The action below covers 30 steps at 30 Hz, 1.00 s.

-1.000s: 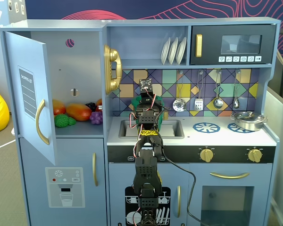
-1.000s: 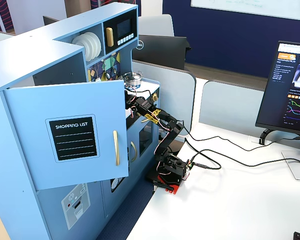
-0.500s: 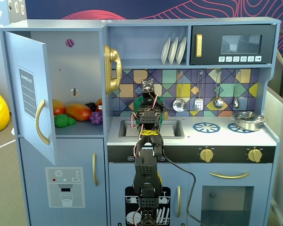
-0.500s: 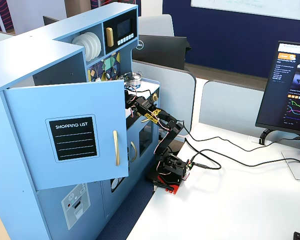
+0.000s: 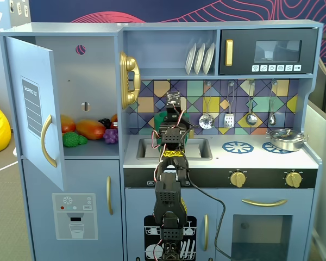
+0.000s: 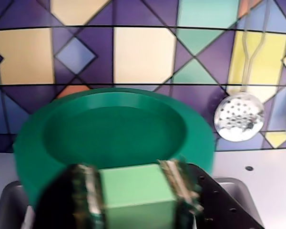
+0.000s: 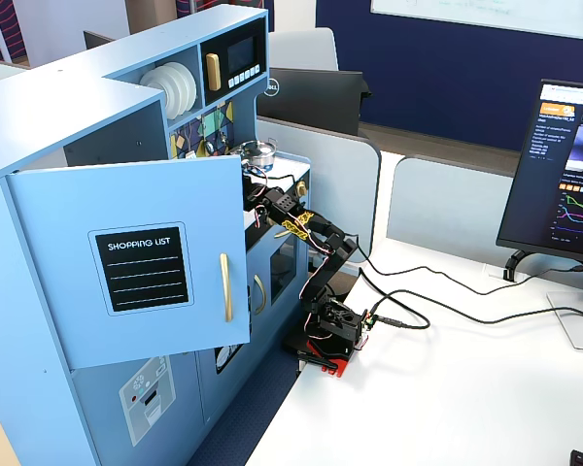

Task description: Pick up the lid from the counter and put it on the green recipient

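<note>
Wrist view: the gripper (image 6: 136, 195) pinches the light-green square knob (image 6: 136, 188) of the lid (image 6: 109, 126), one finger (image 6: 83, 195) on each side of it. The lid is off the counter (image 6: 257, 167) and lies about flat on or just over the green pot, its top side with the knob facing the camera and the tiled back wall (image 6: 143, 52) behind it. A corner of the grey sink (image 6: 9, 200) shows below the lid, and a perforated ladle (image 6: 238, 118) hangs on the wall to the right of the sink in this view.

In a fixed view from the front, the arm (image 5: 168, 185) rises in front of the sink (image 5: 198, 148) and partly hides the green pot with the lid at its top; green shows on both sides of the gripper. The green pot shows partly behind the gripper at the sink, under the lid. A silver pan (image 5: 285, 139) sits on the burner farthest right of the sink; nothing can be seen inside it. The sink basin, where visible, holds nothing. The open cupboard left of the sink holds toy fruit (image 5: 89, 129).

Risks, as judged: the grip rests on a small smooth knob, so the lid could swing or slip out over the sink; lowered while tilted, it would catch a pot rim instead of seating flat.
</note>
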Each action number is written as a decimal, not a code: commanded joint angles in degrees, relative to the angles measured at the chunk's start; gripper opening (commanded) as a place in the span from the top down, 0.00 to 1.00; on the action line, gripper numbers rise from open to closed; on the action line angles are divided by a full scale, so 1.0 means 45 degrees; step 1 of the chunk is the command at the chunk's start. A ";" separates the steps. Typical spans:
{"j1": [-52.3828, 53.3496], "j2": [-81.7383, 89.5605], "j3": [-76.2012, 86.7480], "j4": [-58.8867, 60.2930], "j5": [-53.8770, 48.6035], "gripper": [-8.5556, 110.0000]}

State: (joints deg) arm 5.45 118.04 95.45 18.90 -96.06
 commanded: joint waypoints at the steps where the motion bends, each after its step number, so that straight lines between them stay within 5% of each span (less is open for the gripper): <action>1: 0.0312 0.0684 0.0020 -0.0039 -0.0215 0.65; 11: 0.0273 0.2910 0.0898 0.0664 -0.0273 0.65; 30: -0.0078 1.0215 0.8926 0.3730 0.0723 0.75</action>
State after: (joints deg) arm 5.01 157.15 129.99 32.96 -94.13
